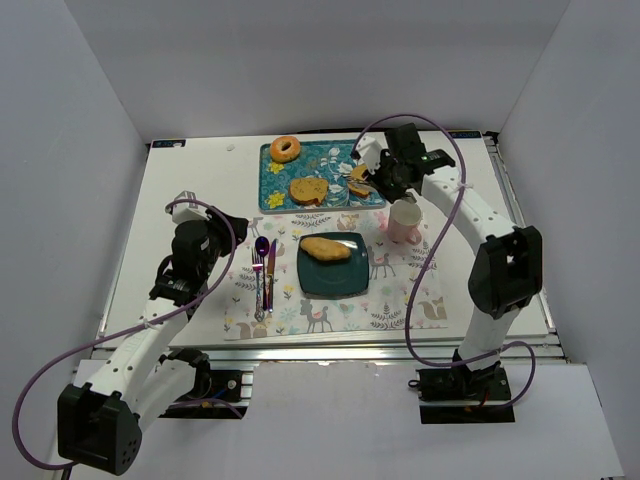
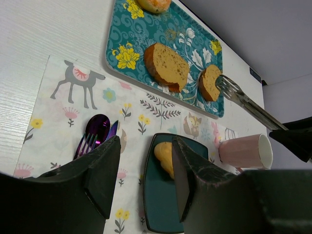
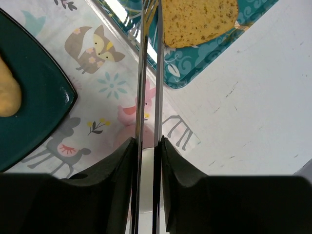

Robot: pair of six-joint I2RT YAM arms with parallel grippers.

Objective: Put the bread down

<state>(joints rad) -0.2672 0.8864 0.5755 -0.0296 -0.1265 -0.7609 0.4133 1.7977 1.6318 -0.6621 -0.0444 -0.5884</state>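
One bun (image 1: 326, 248) already lies on the plate (image 1: 330, 285), so part of the job looks done. Two pieces of bread are on the tray (image 1: 320, 155) at the far side: a big slice (image 1: 308, 189) in the middle and a small piece (image 1: 358, 181) at the right end. Your right claw (image 3: 147, 144) is clamped narrow on the tongs (image 2: 246, 101), and their tips touch the small piece. You can't tell from here whether it is pinched yet; it sits on the tray. Your left claw (image 2: 145, 144) hangs wide and holds nothing, over the far left of the mat (image 1: 400, 305) by the cutlery (image 1: 264, 272). What's left, by my reckoning: grip that piece, bring it near past the cup (image 1: 405, 218), and set it on the plate beside the bun.
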